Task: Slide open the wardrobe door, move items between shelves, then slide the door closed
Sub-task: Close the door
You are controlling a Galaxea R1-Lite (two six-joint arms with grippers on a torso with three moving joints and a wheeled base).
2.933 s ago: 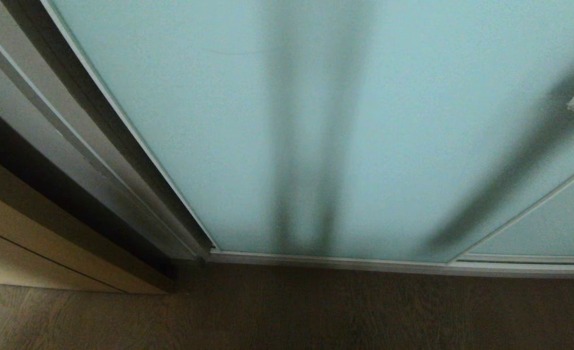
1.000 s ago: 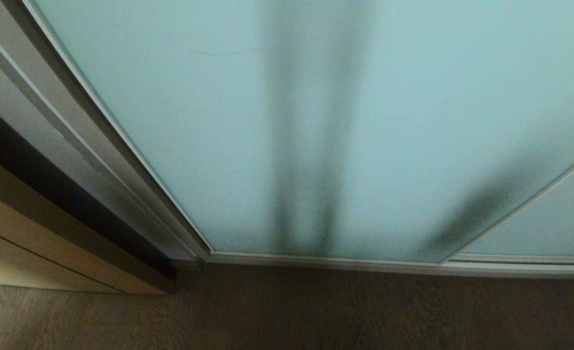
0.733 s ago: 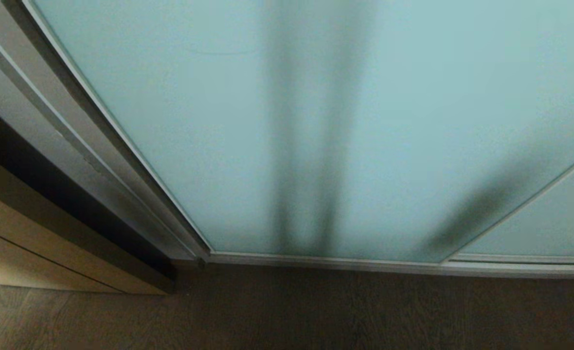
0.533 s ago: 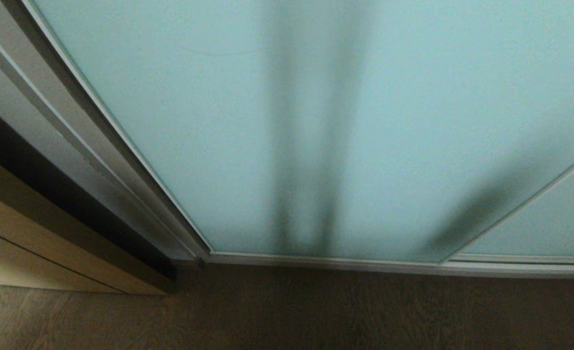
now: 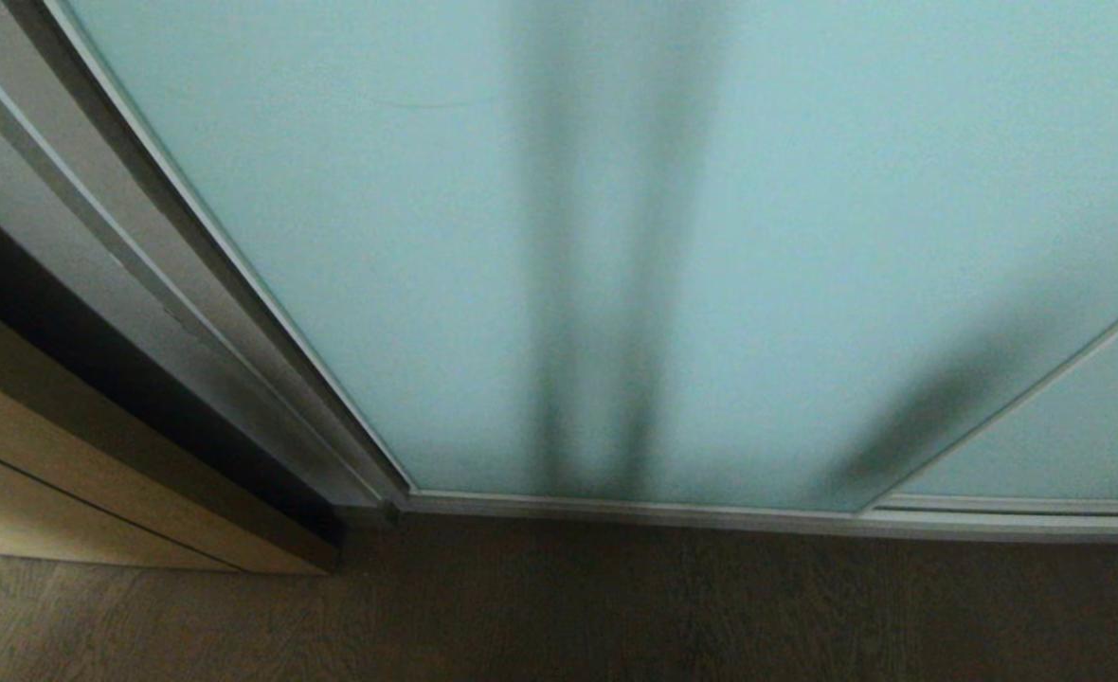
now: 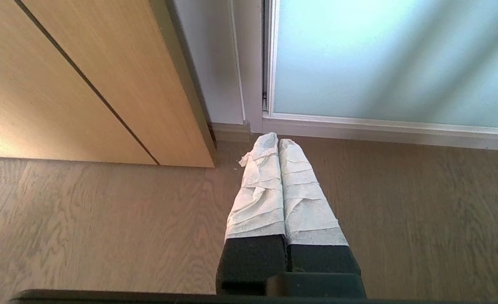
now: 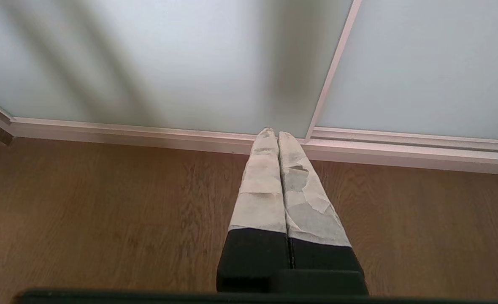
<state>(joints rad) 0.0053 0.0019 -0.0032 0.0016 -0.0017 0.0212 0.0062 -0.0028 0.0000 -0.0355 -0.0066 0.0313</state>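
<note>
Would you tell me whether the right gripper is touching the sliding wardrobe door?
Apart: the right wrist view shows the right gripper hanging above wooden floor, short of the sliding wardrobe door.

My right gripper (image 7: 277, 134) is gone from the head camera: its pale wrapped tip no longer pokes in at the right edge in front of the sliding door (image 5: 758, 237). The long dark shadow (image 5: 938, 417) it throws on the glass has shrunk to a short smear low down by the frame (image 5: 1023, 403). I now see that gripper only on its wrist camera, fingers pressed together, pointing down over the floor (image 7: 105, 202).
</note>
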